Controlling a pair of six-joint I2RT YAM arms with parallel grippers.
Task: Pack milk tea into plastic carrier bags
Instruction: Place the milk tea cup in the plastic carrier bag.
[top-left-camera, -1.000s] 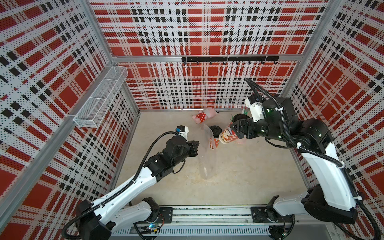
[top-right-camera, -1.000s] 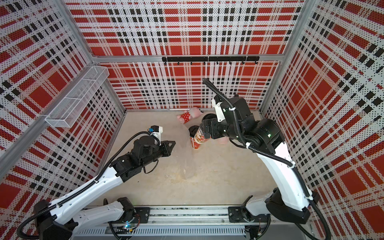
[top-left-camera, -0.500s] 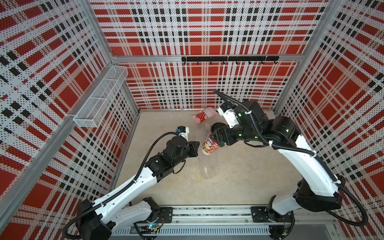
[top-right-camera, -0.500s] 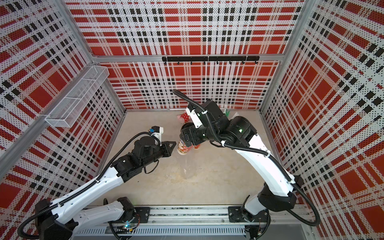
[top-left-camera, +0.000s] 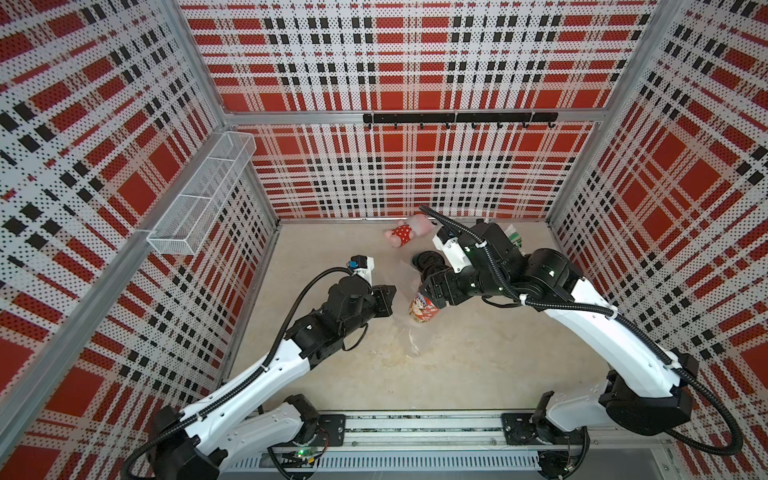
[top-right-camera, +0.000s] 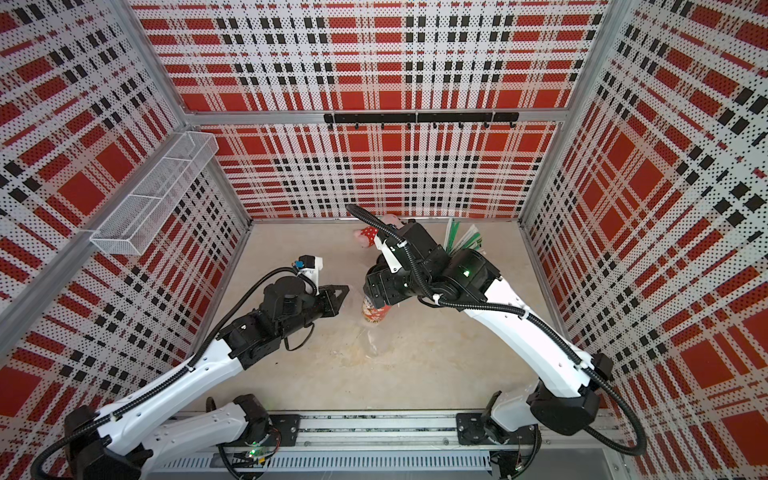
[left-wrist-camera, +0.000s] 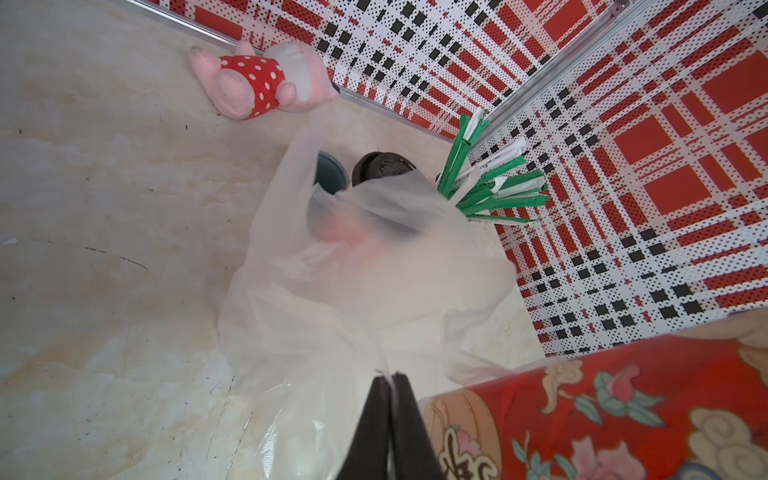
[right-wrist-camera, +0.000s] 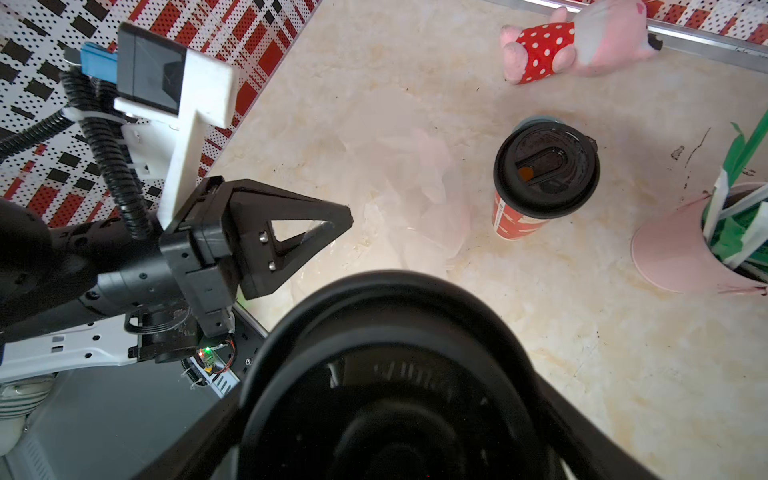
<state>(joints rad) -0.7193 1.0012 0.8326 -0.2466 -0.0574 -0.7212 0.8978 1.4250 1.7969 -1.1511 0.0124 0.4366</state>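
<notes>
The plastic carrier bag (left-wrist-camera: 353, 291) is a thin clear film hanging from my left gripper. My left gripper (left-wrist-camera: 390, 376) is shut on its edge and holds it up, as both top views show (top-left-camera: 388, 295) (top-right-camera: 340, 291). My right gripper (top-left-camera: 432, 291) is shut on a red milk tea cup (top-left-camera: 422, 309) (top-right-camera: 374, 311), tilted just beside the left fingers. Its black lid (right-wrist-camera: 395, 374) fills the right wrist view. I cannot tell whether its base is inside the bag. A second milk tea cup (right-wrist-camera: 544, 174) stands upright behind the bag (top-left-camera: 426, 262).
A pink plush toy in a red dotted dress (top-left-camera: 405, 235) lies by the back wall. A pink cup of green-white straws (right-wrist-camera: 681, 249) stands at the back right, and a grey-blue cup (left-wrist-camera: 330, 174) behind the bag. A wire basket (top-left-camera: 199, 199) hangs on the left wall.
My right arm has carried the red cup leftward and forward, from near the back right to beside the left gripper above the bag. The left arm has stayed put.
</notes>
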